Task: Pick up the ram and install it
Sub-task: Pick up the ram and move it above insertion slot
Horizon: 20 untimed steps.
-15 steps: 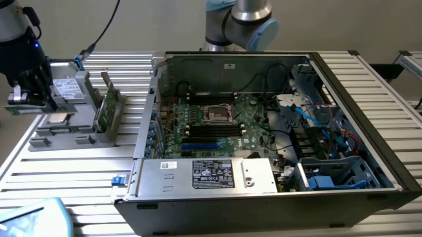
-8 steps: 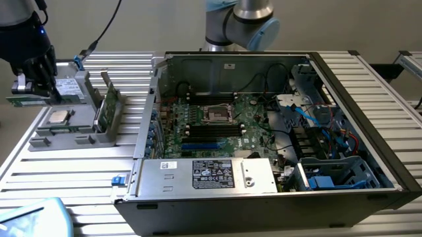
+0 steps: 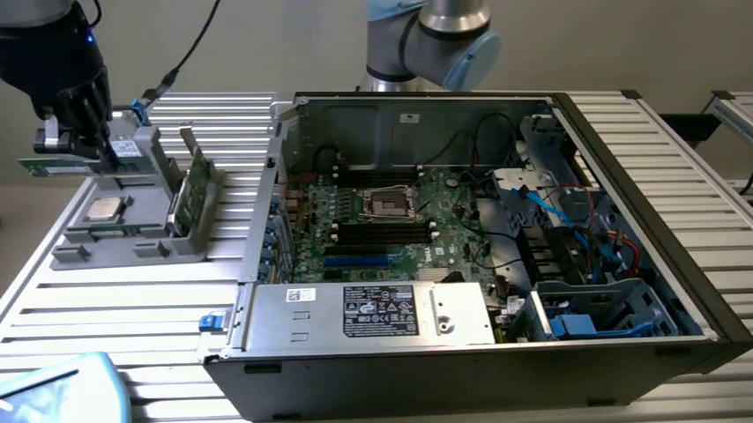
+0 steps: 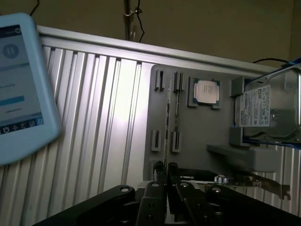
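Observation:
The ram (image 3: 48, 166) is a thin green stick held level above the table at the exterior view's far left, just off the grey parts holder (image 3: 130, 238). My gripper (image 3: 85, 148) is shut on it near its middle. From the wrist camera the ram (image 4: 167, 127) appears edge-on as a thin line running out from between the black fingers (image 4: 155, 193) of my gripper (image 4: 165, 178). The open computer case (image 3: 471, 352) lies to the exterior view's right, its black memory slots (image 3: 379, 232) beside the CPU socket (image 3: 389, 203).
In the holder stand a larger green card (image 3: 189, 189) and a square silver CPU (image 3: 106, 209) (image 4: 207, 92); a hard drive (image 4: 265, 110) sits at one end. A blue-edged tablet (image 4: 19, 89) lies on the ribbed table. The robot's base (image 3: 424, 44) rises behind the case.

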Each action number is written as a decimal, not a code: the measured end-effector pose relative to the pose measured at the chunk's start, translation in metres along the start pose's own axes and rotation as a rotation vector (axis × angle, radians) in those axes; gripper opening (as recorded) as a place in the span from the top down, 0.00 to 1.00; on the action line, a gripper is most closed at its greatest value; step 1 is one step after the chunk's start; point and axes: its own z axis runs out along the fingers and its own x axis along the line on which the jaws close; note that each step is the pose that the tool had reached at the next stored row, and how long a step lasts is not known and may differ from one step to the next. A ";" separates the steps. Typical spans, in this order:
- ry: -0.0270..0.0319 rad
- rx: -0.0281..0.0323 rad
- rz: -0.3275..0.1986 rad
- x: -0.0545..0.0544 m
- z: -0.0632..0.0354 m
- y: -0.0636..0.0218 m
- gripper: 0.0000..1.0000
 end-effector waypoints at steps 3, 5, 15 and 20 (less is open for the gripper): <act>-0.0014 -0.0037 0.000 0.001 -0.0095 -0.0091 0.86; -0.0022 -0.0048 0.000 0.002 -0.0168 -0.0162 0.86; -0.0057 -0.0212 0.002 0.009 -0.0403 -0.0500 0.86; -0.0068 -0.0216 0.002 0.014 -0.0504 -0.0711 0.86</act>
